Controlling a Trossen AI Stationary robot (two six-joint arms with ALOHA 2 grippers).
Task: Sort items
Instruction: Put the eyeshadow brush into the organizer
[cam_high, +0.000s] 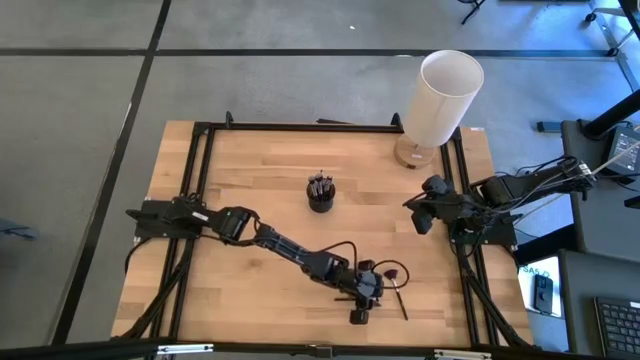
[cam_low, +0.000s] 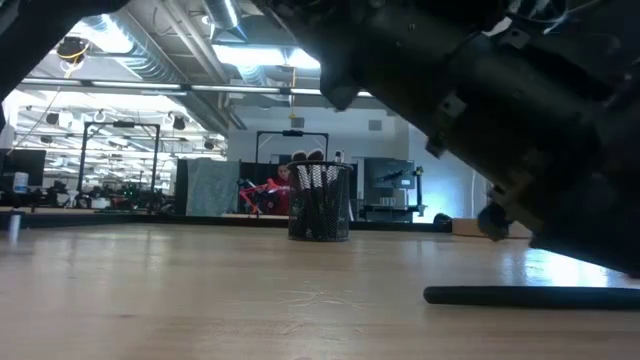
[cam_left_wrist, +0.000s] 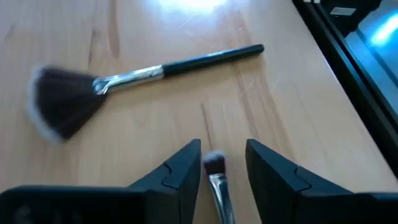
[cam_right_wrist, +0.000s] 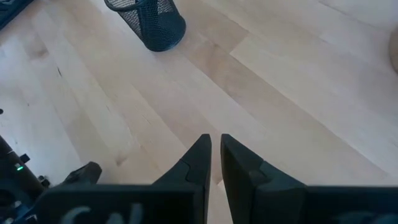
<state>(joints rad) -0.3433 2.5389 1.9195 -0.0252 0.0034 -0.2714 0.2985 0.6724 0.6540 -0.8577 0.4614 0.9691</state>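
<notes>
A fan brush (cam_left_wrist: 149, 73) with a dark, pale-edged head and a black handle lies flat on the wooden table near its front right, also visible from above (cam_high: 400, 292). A small brush (cam_left_wrist: 216, 168) with a pale ferrule lies on the table just short of it. My left gripper (cam_left_wrist: 222, 146) is low over this small brush, open, with one finger on each side and a gap to both. A black mesh cup (cam_high: 320, 192) stands mid-table with several brushes upright in it. My right gripper (cam_right_wrist: 215, 142) is shut and holds nothing, raised at the table's right side (cam_high: 425, 212).
A tall white cylinder (cam_high: 440, 95) stands on a round wooden base at the far right corner. A black frame (cam_high: 205, 200) runs along the table's left, far and right sides. Bare wood lies between the cup and the left arm.
</notes>
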